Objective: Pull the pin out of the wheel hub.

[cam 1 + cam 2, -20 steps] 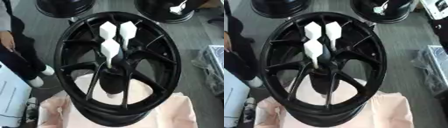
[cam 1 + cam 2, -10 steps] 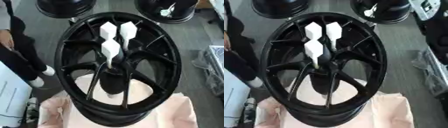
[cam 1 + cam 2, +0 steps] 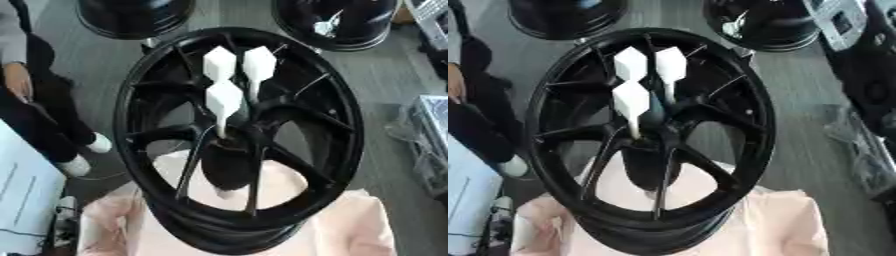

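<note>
A big black wheel hub [image 3: 241, 135] lies flat on a pale pink cloth [image 3: 354, 227], with its spokes going out from the middle. Three white pins [image 3: 224, 100] with fat tops stick up out of its middle part, two side by side at the back and one in front, close together. Only part of a robot hand shows at the top right, so I cannot tell how the hands are held.
</note>
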{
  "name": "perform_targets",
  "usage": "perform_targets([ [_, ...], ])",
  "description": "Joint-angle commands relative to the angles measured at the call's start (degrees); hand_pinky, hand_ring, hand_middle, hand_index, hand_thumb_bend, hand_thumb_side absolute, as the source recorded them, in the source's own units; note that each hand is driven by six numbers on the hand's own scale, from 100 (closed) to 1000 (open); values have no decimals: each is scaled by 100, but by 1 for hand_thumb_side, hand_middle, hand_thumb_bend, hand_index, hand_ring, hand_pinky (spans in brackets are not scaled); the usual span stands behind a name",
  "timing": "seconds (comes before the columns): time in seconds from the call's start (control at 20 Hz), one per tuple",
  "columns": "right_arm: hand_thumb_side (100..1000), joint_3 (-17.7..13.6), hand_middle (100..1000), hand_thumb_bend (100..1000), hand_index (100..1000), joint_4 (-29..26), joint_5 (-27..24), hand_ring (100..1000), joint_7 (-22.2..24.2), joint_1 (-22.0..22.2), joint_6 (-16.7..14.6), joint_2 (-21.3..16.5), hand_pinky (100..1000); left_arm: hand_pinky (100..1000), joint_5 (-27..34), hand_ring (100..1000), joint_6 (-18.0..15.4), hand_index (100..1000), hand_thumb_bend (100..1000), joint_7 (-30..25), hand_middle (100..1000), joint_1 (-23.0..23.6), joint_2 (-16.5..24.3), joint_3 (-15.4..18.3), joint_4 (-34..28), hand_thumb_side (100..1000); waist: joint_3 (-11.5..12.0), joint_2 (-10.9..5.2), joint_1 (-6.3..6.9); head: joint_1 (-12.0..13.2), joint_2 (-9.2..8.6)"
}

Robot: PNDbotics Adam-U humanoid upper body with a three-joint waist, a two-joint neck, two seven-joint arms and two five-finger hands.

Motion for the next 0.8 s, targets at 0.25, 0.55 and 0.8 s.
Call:
perform_targets([
  [0.25,478,-35,756,110,851,-158,-88,809,-121,-32,170,-29,804,555,33,758,2,687,204,18,651,-19,128,61,-48,797,55,-135,14,-83,32],
  [0.55,386,109,766,167,889,-428,-641,823,37,28,154,-29,834,554,38,758,15,686,205,18,646,-2,106,66,-22,798,96,-122,14,-120,32],
  [0.8,464,165,784,100,907,-666,-711,840,484,4,-158,-36,856,553,50,758,17,685,206,31,642,-3,94,82,12,799,153,-118,4,-180,32],
])
